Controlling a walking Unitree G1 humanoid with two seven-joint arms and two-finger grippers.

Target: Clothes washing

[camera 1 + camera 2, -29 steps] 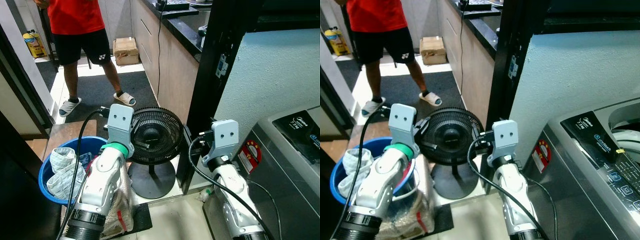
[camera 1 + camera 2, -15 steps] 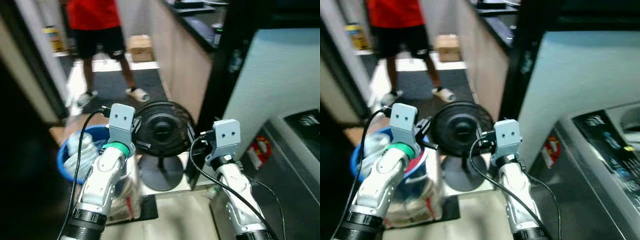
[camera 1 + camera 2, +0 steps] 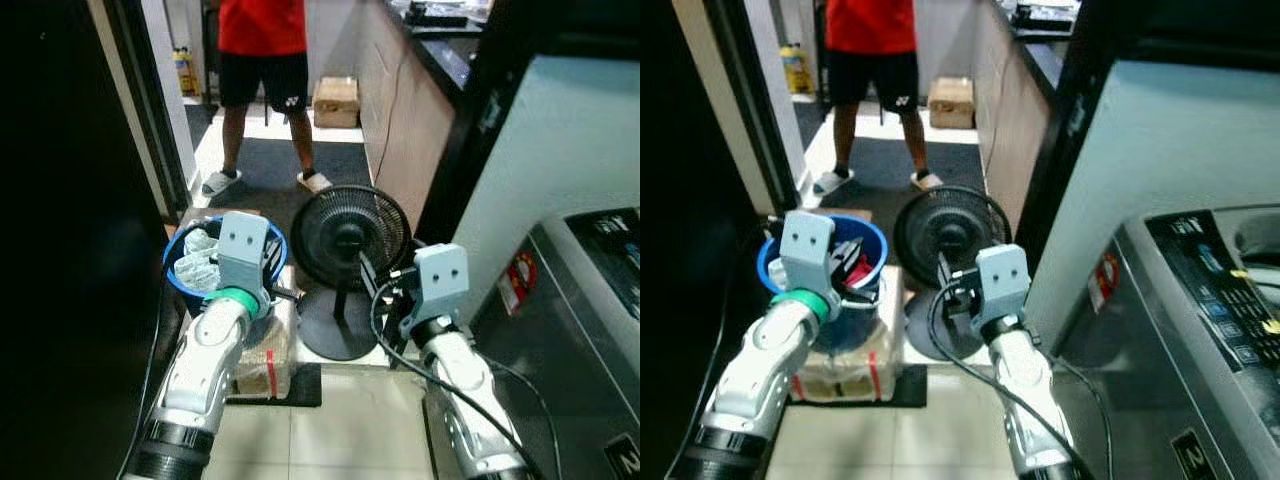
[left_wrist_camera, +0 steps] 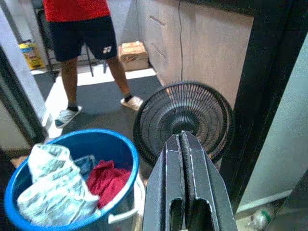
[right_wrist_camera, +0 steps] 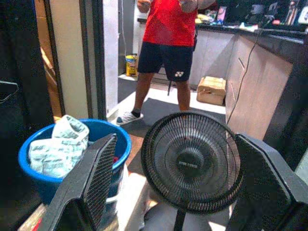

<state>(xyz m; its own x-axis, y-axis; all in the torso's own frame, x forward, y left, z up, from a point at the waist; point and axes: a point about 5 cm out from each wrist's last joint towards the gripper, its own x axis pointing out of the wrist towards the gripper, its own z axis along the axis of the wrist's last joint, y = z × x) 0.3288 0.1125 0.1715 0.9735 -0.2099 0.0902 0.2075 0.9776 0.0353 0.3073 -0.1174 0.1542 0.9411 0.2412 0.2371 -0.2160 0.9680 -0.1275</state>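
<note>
A blue basket (image 4: 121, 145) stands to my left, beside a black fan (image 3: 350, 236). It holds a white patterned cloth (image 4: 54, 179) and a red cloth (image 4: 109, 177). My left gripper (image 4: 183, 138) is raised above and just right of the basket, its fingers shut together with nothing between them. My right gripper (image 5: 177, 140) hovers in front of the fan, fingers spread wide open and empty. The grey washing machine (image 3: 1200, 300) with its control panel is at my right.
A person in a red shirt and black shorts (image 3: 262, 50) stands in the passage beyond the fan. The basket rests on a tied sack (image 3: 265, 362). A cardboard box (image 3: 335, 100) lies by the cabinets, a dark door frame (image 3: 150, 110) on the left.
The whole picture has shifted and drawn back as the camera moved, so basket and fan now appear farther off. Both arms keep the same raised pose.
</note>
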